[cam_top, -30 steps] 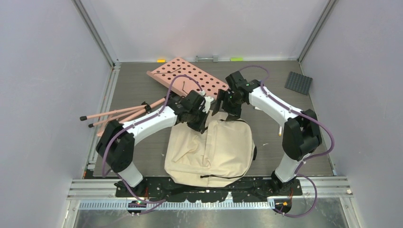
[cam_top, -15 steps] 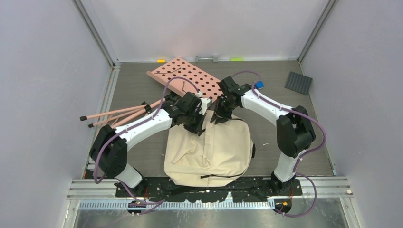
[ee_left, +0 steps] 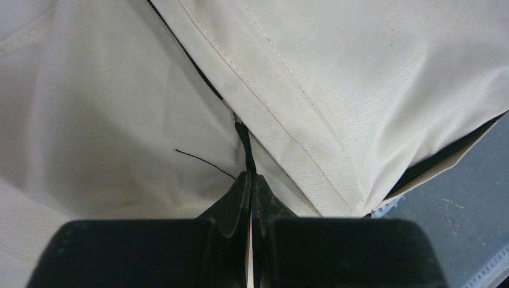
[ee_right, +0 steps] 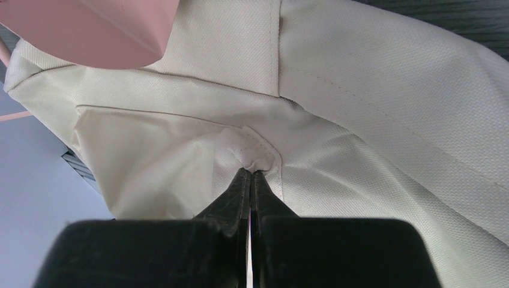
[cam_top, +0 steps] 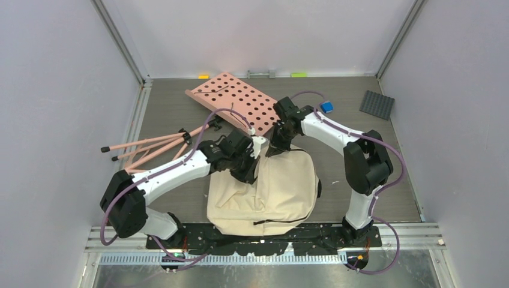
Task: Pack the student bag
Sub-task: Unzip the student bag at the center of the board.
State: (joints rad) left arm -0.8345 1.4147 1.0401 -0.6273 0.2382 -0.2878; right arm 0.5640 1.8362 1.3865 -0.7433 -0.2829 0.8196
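The student bag [cam_top: 282, 192], a cream fabric backpack, lies flat on the table in front of the arm bases. My left gripper [cam_top: 247, 173] sits at the bag's upper left. In the left wrist view the left gripper [ee_left: 252, 175] is shut on the black zipper pull [ee_left: 245, 144], where a cream seam flap meets the zipper line. My right gripper [cam_top: 275, 147] is at the bag's far top edge. In the right wrist view the right gripper [ee_right: 251, 173] is shut on a small bunched pinch of the bag's cream fabric [ee_right: 251, 153].
A pink perforated board [cam_top: 237, 99] lies tilted just behind the bag, and its corner [ee_right: 102, 30] shows above the right gripper. Pink rods with black tips [cam_top: 150, 144] spread out at the left. A dark studded plate [cam_top: 377, 104] and a small blue block [cam_top: 326, 107] lie at the back right.
The right gripper came down and left onto the bag's top edge and shut on its fabric. The left arm drew back toward the near side, still shut on the zipper pull.
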